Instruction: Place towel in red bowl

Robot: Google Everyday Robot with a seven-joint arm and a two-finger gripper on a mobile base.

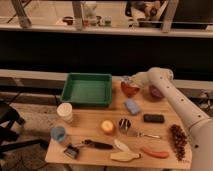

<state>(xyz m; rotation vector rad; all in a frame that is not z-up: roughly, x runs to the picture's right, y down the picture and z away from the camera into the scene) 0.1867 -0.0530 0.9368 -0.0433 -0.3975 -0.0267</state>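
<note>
— Over the bowl (131,90), what hung?
— The gripper (127,80); whether it gripped anything could not be told.
— And the towel (132,106)?
— It lay flat on the table (90,122), just before the bowl.

A wooden worktop (90,122) stands on a pale speckled floor (30,107), with a black chair (7,120) at its left. Behind runs a dark wall (75,52) under a pale ledge (100,30) and lit windows (45,10). The tool (127,81) sits at the worktop's far edge.
</note>
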